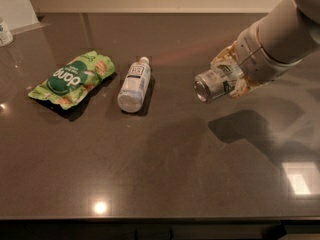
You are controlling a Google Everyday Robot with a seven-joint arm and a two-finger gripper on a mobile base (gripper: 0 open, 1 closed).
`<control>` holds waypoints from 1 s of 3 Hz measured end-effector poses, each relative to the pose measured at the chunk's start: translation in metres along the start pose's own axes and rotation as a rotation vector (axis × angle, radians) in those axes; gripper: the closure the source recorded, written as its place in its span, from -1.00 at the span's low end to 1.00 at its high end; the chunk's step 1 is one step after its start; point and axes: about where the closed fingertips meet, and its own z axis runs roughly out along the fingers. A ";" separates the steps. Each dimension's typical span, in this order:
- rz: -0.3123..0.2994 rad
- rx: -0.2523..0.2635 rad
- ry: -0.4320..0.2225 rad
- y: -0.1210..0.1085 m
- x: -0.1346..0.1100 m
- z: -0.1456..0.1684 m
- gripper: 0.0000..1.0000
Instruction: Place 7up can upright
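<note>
The 7up can [214, 84] is a silver-white can held on its side, its round end facing left toward the camera. My gripper [230, 77] is shut on the can, with cream fingers above and below it. The can hangs clear above the dark table [165, 174], and its shadow falls on the table below and to the right. The grey arm comes in from the upper right corner.
A clear plastic water bottle [133, 84] lies on its side left of centre. A green snack bag [72, 77] lies further left. A small white container [5, 32] stands at the far left edge. The table's front edge runs along the bottom.
</note>
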 end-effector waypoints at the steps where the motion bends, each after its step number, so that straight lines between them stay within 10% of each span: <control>1: -0.085 0.013 0.006 -0.003 0.000 -0.002 1.00; 3: -0.162 0.049 0.004 -0.010 0.004 -0.005 1.00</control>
